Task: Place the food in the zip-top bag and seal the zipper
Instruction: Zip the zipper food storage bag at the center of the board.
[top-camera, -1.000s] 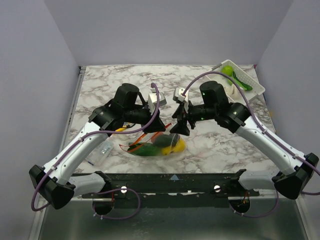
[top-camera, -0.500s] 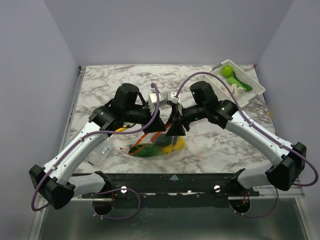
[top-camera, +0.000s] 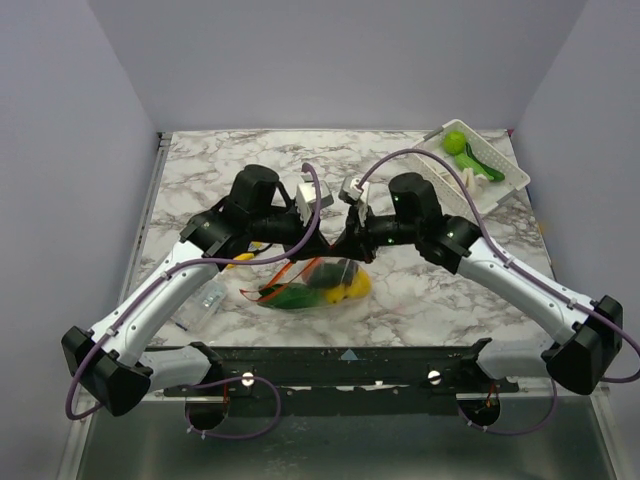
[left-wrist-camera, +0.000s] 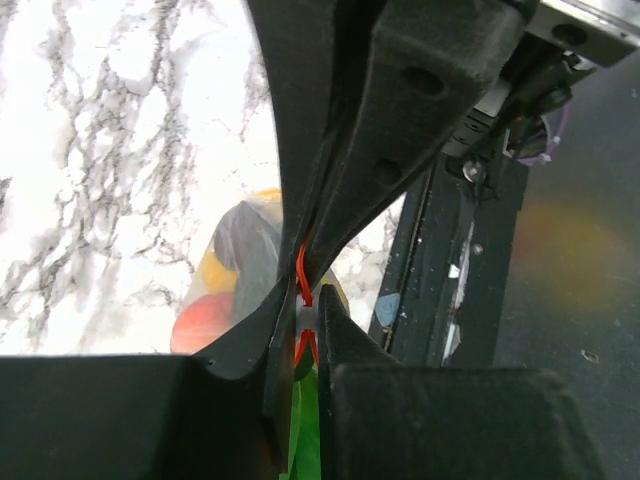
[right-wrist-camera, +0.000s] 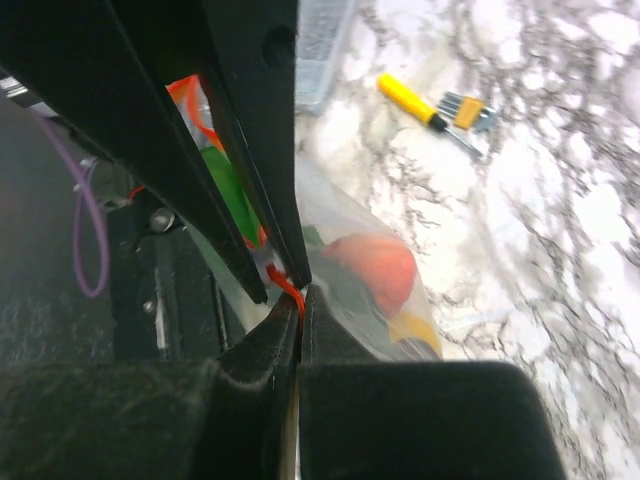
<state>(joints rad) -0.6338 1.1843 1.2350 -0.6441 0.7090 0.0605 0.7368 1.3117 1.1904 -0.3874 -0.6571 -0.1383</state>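
A: What changed in the last second?
B: The right pincer (top-camera: 350, 246) swung in from the right and closed; a second ago it stood spread and apart from the bag; now its tips are pressed together on the zipper (right-wrist-camera: 284, 283), hard up against the left pincer (top-camera: 318, 248).
A: And the left?
B: No change; it is pinching the same red-orange strip as before; its wrist view shows the strip caught between the tips.
A: Meaning for the task?
B: My reading: loading is over and sealing is starting; two holds side by side suggest one anchors while the other runs along the mouth; whether any of the strip is pressed shut yet, I cannot tell.
A: Where does the zip-top bag (top-camera: 310, 288) sit?
B: On the tabletop (top-camera: 420, 290), centre, towards the near edge, just below both pincers; mouth lifted to them, belly on the marble.
A: Contents?
B: Food (top-camera: 296, 297) inside; a green piece, a yellow one at the right end, something dark, and an orange-red one seen through the plastic in the wrist views.
A: Other containers?
B: A white slotted basket (top-camera: 512, 176) at the far right corner; it holds a bright green round piece, a long green one and something white; well apart from the bag; if those count, not everything went in.
A: Loose items?
B: A yellow-handled screwdriver (right-wrist-camera: 405, 97) lies beside the bag; a small clear packet (top-camera: 206, 298) lies further left; neither is touched.
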